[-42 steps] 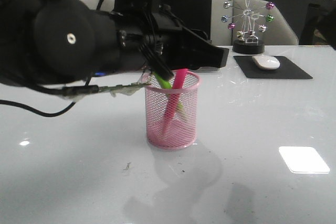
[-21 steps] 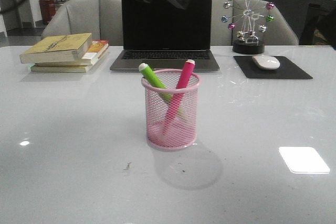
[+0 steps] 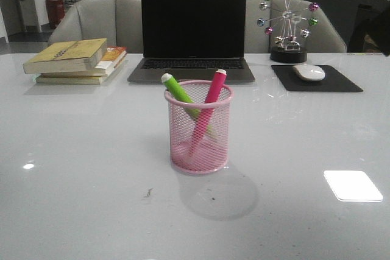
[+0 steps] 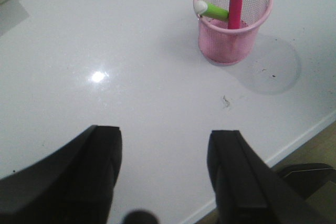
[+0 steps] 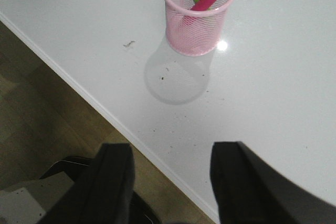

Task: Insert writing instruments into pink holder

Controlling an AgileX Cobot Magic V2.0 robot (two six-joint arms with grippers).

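The pink holder (image 3: 200, 132) stands upright mid-table. Inside it lean the two writing instruments: the lime green marker (image 3: 180, 92) tilts left and the magenta marker (image 3: 212, 89) tilts right, their pale caps above the rim. From the left wrist I see the holder (image 4: 232, 30) with both markers well ahead of my left gripper (image 4: 165, 140), which is open and empty above the table. My right gripper (image 5: 170, 156) is also open and empty, hovering over the table's front edge, with the holder (image 5: 197, 19) far ahead of it. Only dark, blurred parts of both grippers show at the edges of the front view.
Behind the holder sit a dark laptop (image 3: 194, 28), stacked books (image 3: 73, 59) at the back left, and a white mouse (image 3: 309, 71) on a black pad (image 3: 341, 83) beside a ferris-wheel ornament (image 3: 288, 22). The table's front edge (image 5: 105, 111) borders brown floor.
The left arm, which was over the holder a second ago, has pulled up and away to the left, almost out of the front view. Both markers stay leaning in the holder.
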